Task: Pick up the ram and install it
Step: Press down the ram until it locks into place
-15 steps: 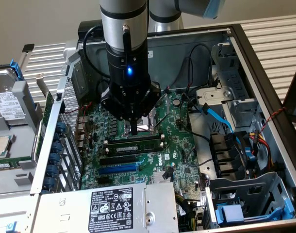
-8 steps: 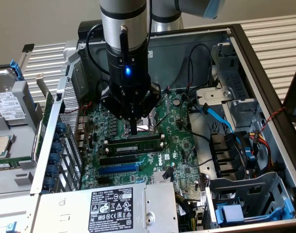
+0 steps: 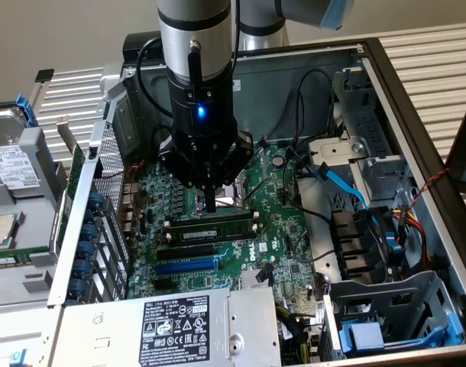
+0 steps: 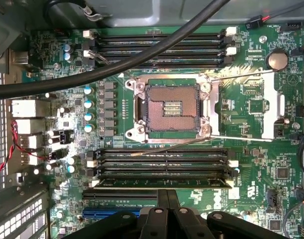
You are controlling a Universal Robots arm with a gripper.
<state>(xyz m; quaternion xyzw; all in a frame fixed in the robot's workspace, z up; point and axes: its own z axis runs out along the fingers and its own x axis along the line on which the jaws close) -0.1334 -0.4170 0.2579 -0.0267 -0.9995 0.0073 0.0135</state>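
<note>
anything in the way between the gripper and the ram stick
Nothing visible. The shut gripper hangs right over the middle of the ram, which already lies along a black slot beside the processor socket. The thick black cable crosses the far side of the socket, away from the ram.

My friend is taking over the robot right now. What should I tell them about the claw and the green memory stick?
Claw: shut, holding nothing, pointing straight down just above the ram.
Ram: standing on edge in a long black slot on the motherboard, beside the empty processor socket.
Done: the ram is out of the claw and sits in its slot.
Left: the pictures do not show whether it is pressed fully home or whether the end clips have closed.
</note>
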